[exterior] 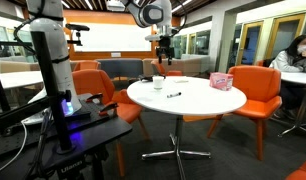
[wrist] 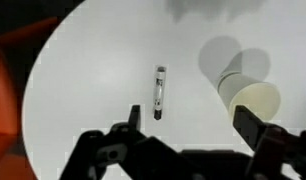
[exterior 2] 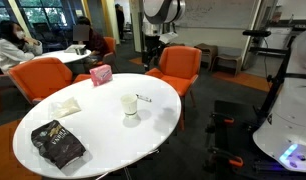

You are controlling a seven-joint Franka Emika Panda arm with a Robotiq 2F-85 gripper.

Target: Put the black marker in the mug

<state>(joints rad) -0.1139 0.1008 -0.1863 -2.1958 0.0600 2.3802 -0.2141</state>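
Observation:
The black marker (wrist: 159,92) lies flat on the round white table (wrist: 83,80). It also shows in both exterior views (exterior: 174,95) (exterior 2: 143,98). The white mug (wrist: 255,100) stands upright beside it, a short gap away, and shows in both exterior views (exterior: 158,80) (exterior 2: 129,105). My gripper (wrist: 190,120) is open and empty and hangs well above the table. In the wrist view the marker's end lies just beside one finger and the mug beside the other. The gripper also shows in both exterior views (exterior: 165,55) (exterior 2: 151,58).
A pink patterned box (exterior: 221,81) (exterior 2: 100,74) stands near one table edge. A black snack bag (exterior 2: 58,143) and a white packet (exterior 2: 65,106) lie on the table's other side. Orange chairs (exterior: 255,90) ring the table. People sit at other tables.

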